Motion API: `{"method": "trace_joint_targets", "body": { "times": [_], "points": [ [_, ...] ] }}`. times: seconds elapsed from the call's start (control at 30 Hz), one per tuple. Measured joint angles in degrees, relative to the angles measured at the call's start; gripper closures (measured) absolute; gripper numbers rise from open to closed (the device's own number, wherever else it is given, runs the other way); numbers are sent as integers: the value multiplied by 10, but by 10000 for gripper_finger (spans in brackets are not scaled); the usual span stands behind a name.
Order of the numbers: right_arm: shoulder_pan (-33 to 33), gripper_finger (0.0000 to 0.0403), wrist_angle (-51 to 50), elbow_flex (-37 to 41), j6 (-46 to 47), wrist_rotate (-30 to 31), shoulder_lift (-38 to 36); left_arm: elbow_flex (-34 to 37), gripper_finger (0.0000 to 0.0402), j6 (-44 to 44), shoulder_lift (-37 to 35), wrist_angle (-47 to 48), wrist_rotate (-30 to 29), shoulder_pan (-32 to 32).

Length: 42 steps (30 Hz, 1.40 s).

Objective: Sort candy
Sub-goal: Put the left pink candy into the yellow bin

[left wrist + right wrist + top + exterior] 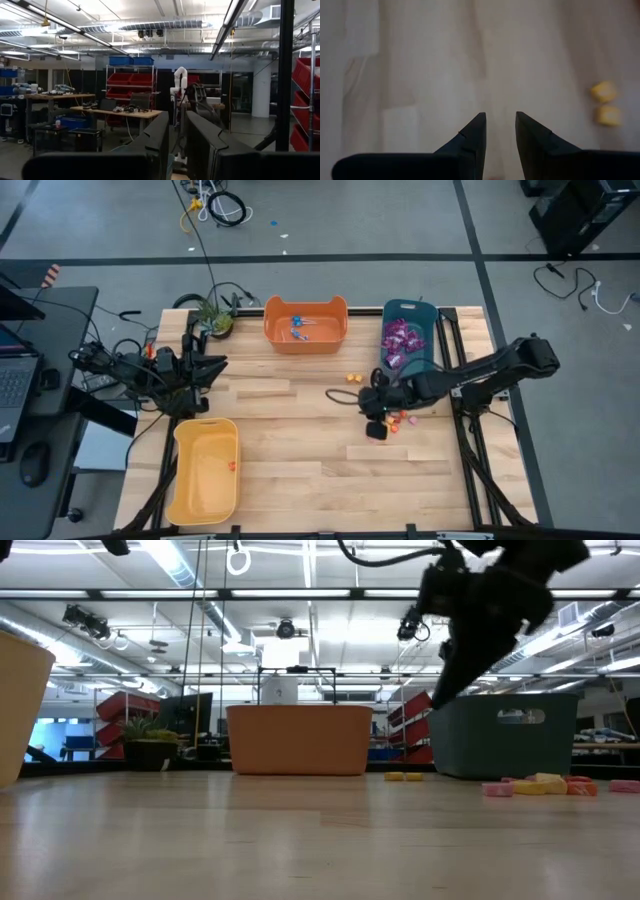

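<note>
Small candy pieces lie loose on the wood table: two yellow ones (352,378) (603,91) and a cluster of orange, pink and yellow ones (400,420) (540,785). Purple packets (400,340) lie in the teal bin (425,315), blue lollipops (298,328) in the orange bin (305,340), and one orange piece (231,466) in the yellow bin (190,480). My right gripper (364,407) (500,125) hangs open over bare wood, slanting down, just near of the yellow pieces. My left gripper (177,145) stands open and raised at the table's left edge, with nothing between its fingers.
A potted plant (213,315) stands at the far left corner beside the left arm. Bare wood stretches across the table's middle and near side (330,480). Cables and a laptop lie off the left edge.
</note>
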State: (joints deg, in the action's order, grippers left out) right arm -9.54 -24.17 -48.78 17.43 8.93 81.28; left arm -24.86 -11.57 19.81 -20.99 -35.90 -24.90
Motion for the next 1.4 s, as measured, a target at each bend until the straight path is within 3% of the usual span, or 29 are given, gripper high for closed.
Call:
{"method": "trace_joint_targets", "body": {
  "times": [0.33,0.7,0.9,1.4],
  "points": [
    [-73,309,74,69,50,-27,2,0,335,1,0,0,0,0],
    [-134,273,76,70,66,80,2,0,335,2,0,27,0,0],
    [-137,242,74,70,77,92,5,0,335,14,0,27,0,0],
    [-147,205,102,71,119,76,123,0,335,14,0,27,0,0]
  ]
}}
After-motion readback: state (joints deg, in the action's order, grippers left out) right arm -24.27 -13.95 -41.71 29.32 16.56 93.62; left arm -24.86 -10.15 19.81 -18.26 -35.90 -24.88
